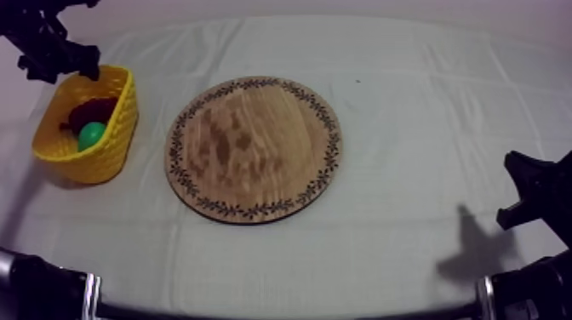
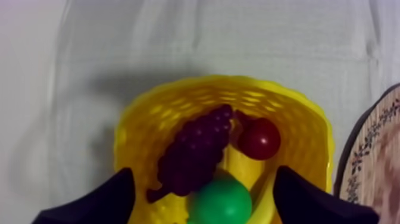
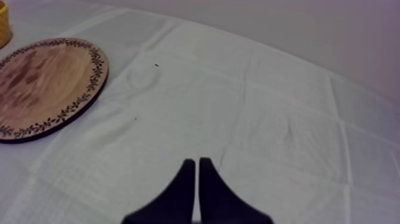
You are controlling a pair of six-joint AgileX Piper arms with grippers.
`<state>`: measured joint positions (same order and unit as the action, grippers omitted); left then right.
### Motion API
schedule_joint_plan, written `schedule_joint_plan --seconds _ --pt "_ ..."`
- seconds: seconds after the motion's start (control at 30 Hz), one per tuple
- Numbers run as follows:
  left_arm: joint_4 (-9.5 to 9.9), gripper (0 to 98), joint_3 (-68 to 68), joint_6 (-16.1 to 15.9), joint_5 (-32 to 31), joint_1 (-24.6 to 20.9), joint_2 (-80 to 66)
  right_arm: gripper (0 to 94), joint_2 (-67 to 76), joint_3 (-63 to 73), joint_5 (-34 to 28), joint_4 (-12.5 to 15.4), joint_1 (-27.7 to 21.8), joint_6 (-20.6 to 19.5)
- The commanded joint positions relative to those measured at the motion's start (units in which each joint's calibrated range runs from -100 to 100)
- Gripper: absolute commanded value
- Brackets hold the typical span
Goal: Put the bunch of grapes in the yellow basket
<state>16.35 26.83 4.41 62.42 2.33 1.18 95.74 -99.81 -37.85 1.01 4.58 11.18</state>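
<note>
The bunch of grapes (image 2: 193, 149), dark purple, lies inside the yellow basket (image 2: 178, 98) with a small red fruit (image 2: 259, 138) and a green toy fruit (image 2: 220, 201) beside it. My left gripper (image 2: 203, 171) hangs open right above them, its fingers (image 2: 101, 199) spread wide with nothing between. From above, the basket (image 1: 111, 149) sits at the table's left, the left gripper (image 1: 61, 66) over its far rim. The round wooden board (image 1: 254, 149) is bare. My right gripper (image 1: 528, 191) rests low at the right, shut on nothing (image 3: 196, 164).
The patterned board's rim (image 2: 372, 140) lies just right of the basket. Grey-white cloth (image 3: 268, 119) stretches between the board (image 3: 41, 83) and my right gripper. A corner of the basket (image 3: 3, 24) shows beyond the board.
</note>
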Motion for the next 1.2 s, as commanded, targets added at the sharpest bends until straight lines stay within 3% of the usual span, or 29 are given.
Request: schedule_joint_plan --seconds 0.0,0.23,0.43,0.6,0.83,0.97,1.17 --pt "0.27 72.8 0.48 -2.92 0.08 -0.05 -1.19 0.4 0.01 0.03 0.03 0.04 0.02 -0.22" --pt "0.95 36.9 4.29 -3.84 -1.70 0.32 -7.57 0.4 0.01 0.03 0.03 0.04 0.02 -0.22" --pt "1.46 18.8 11.88 -2.69 -8.64 0.63 -16.65 0.4 0.01 0.03 0.03 0.04 0.02 -0.22" --pt "2.71 5.3 20.88 2.06 -16.98 0.41 -27.65 0.4 0.01 0.03 0.03 0.04 0.02 -0.26" --pt "5.49 0.4 37.67 9.69 -29.83 -0.59 -47.22 0.4 0.01 0.03 0.03 0.04 0.02 -0.22" --pt "7.05 0.1 46.92 12.96 -33.38 -0.23 -58.66 0.4 0.01 0.03 0.03 0.04 0.02 -0.22" --pt "7.53 0.2 58.98 16.28 -36.17 0.48 -75.42 0.4 0.01 0.03 0.03 0.04 0.02 -0.22"
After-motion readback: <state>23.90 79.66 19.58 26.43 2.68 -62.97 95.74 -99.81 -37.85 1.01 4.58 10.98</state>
